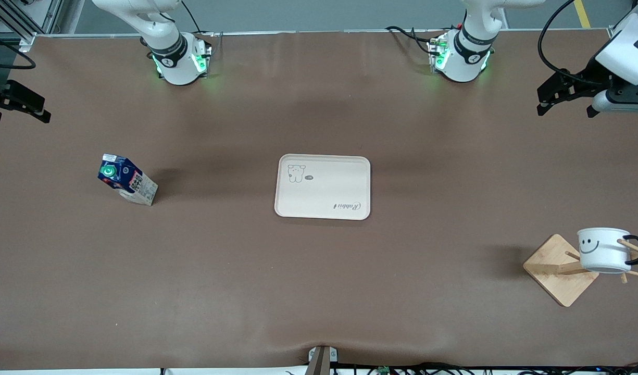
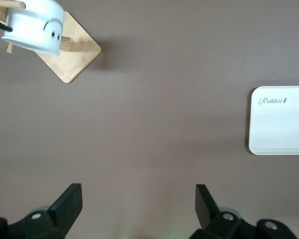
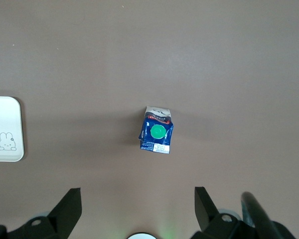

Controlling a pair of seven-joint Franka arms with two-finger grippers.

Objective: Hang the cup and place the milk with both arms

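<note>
Below right end effector (image 3: 134, 209): milk (image 3: 156, 136) upright | cup (image 1: 604, 249) on rack (image 1: 562, 269)

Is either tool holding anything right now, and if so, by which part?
Nothing is held. The left tool and the right tool are both open and empty.

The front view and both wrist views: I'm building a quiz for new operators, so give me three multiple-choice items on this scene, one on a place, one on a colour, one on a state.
1. Where is the cup?
A. on the tray
B. on the wooden rack
C. in the left tool

2. What colour is the milk cap?
A. green
B. red
C. white

3. How is the right tool?
A. shut on the milk
B. shut on nothing
C. open over the table

Answers:
1 B, its handle hangs on a peg of the rack.
2 A, green shows from above.
3 C, its fingers stand apart with nothing between them.
</note>
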